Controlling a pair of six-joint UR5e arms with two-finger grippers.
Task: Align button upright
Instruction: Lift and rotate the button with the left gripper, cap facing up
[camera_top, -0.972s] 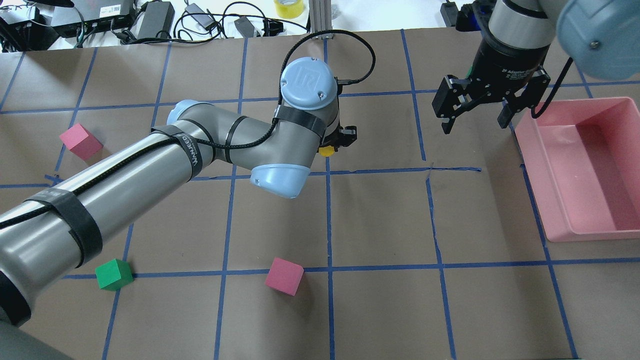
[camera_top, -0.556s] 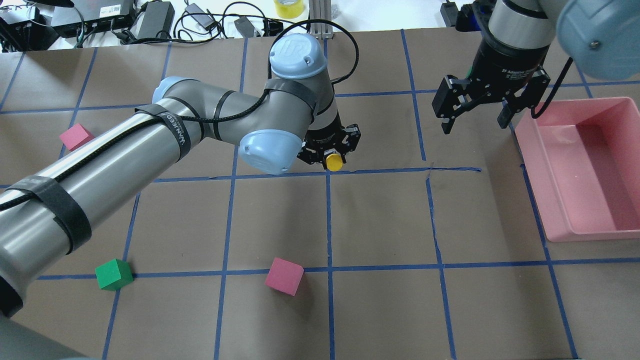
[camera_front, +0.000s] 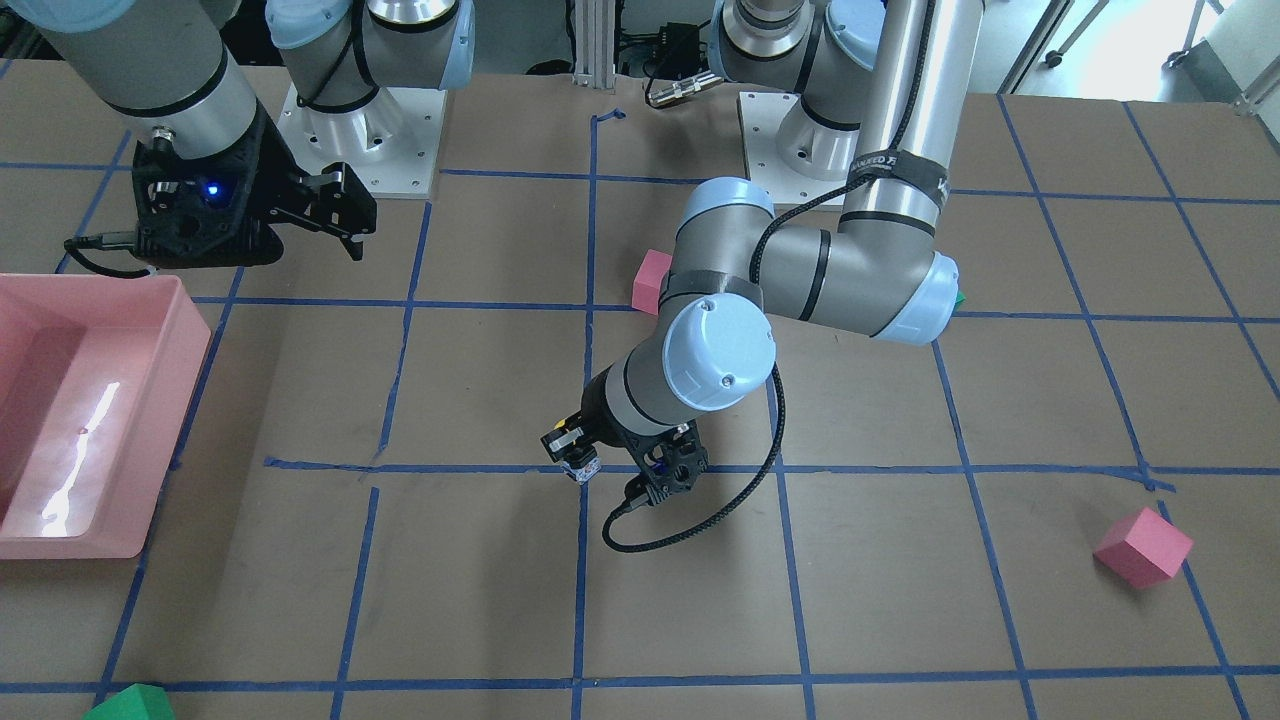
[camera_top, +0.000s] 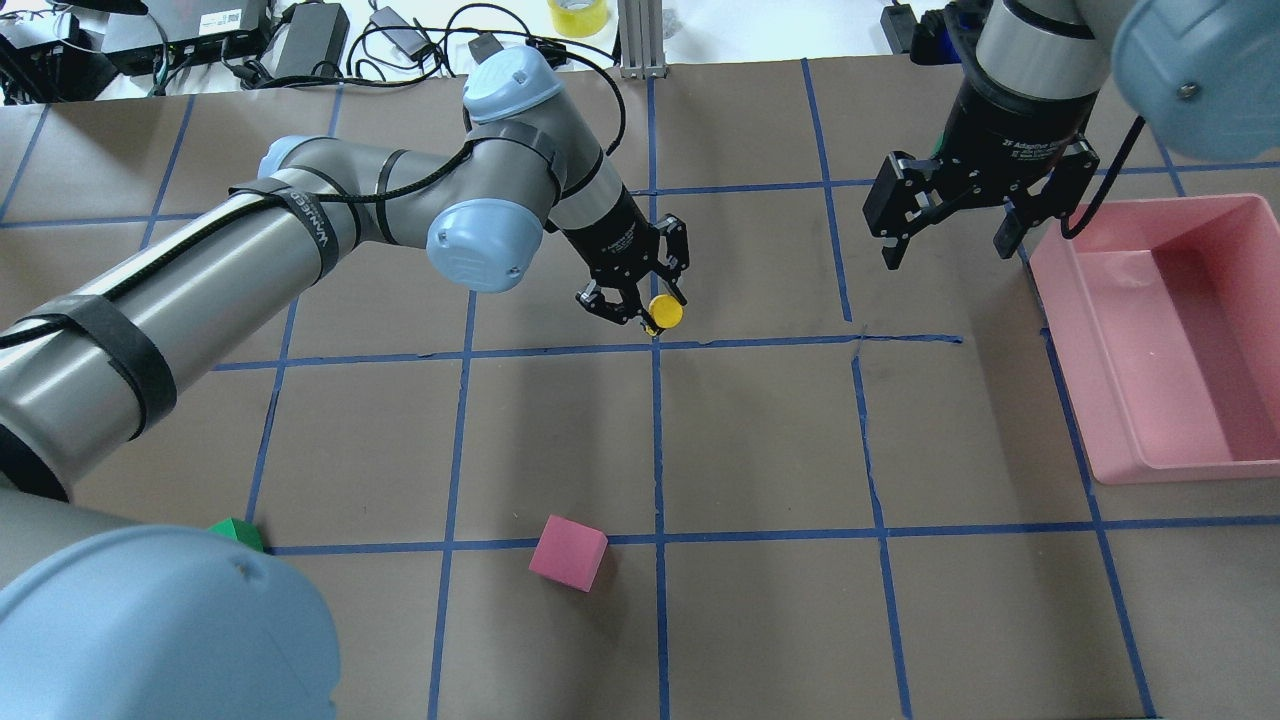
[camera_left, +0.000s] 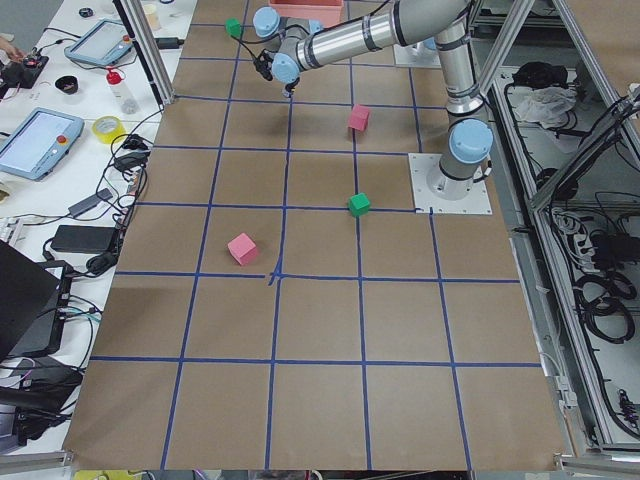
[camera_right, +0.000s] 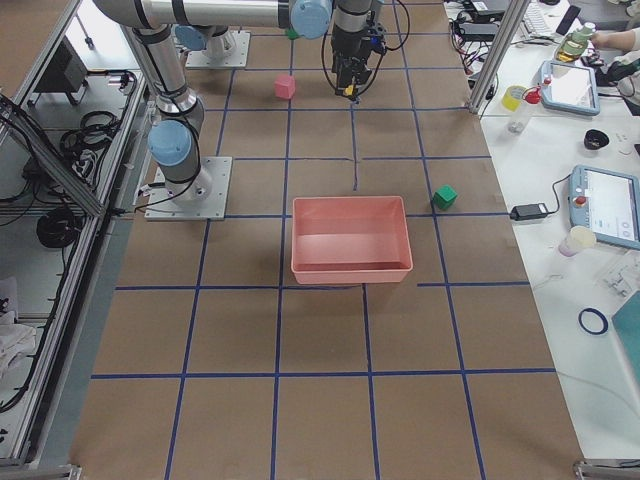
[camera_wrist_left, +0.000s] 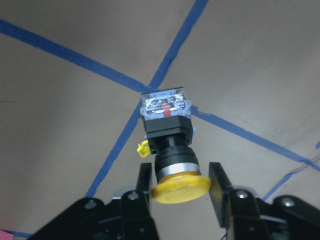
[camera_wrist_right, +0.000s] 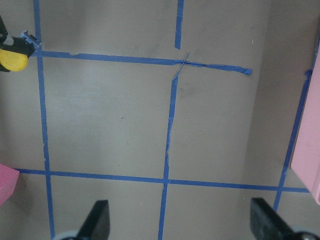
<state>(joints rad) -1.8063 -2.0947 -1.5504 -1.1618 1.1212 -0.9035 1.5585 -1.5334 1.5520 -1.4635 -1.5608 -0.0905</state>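
We clamp the small yellow-capped, black-bodied push-button (camera_wrist_left: 167, 131) by its cap in our left gripper (camera_wrist_left: 180, 172), tilted above a blue tape crossing (camera_wrist_left: 150, 82) near the table's (camera_top: 760, 440) middle, right gripper (camera_top: 948, 255) open; released aslant, it could topple.

The overhead view looks forward and down onto the tabletop (camera_top: 760, 440). The front-facing view looks steeply back from the opposite side, and both take in the pink bin (camera_top: 1180, 465). Two side views sit high and far off at either end. The left wrist camera peers closely along its fingers (camera_wrist_left: 218, 187) at the button (camera_wrist_left: 170, 135); the right wrist camera, higher, catches that button at its frame's corner.
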